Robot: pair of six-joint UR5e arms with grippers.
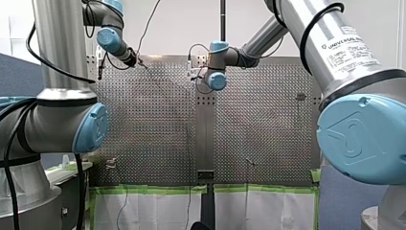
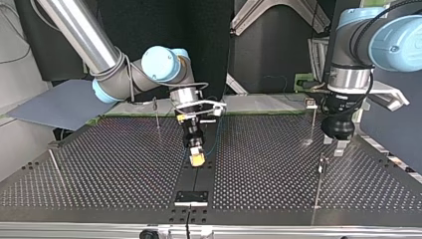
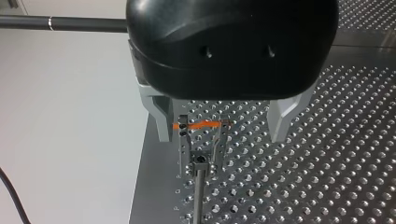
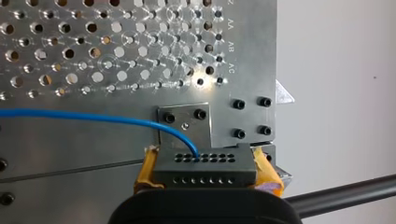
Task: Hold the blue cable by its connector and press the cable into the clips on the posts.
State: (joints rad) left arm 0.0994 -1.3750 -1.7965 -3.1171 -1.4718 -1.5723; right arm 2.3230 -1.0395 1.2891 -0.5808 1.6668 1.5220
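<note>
The counter (image 2: 99, 164), a flat metal plate dotted with holes, is lying under both grippers. My right gripper (image 4: 206, 175) is clamping its yellow pads (image 4: 144, 175) onto the connector (image 4: 205, 161), a black rectangular block with rows of round sockets, so the holding step is looking done and the pressing not yet begun. My left gripper (image 3: 222, 123) is hanging wide open and empty, its grey metal fingers (image 3: 161, 121) straddling a thin post (image 3: 199, 196) beneath it. The cable (image 4: 93, 117), thin, blue and smooth, is arcing out of the connector, just ahead of the right gripper. Next, I judge, that gripper is needing to carry the cable to a post and press it into the clip (image 3: 201, 159)
</note>
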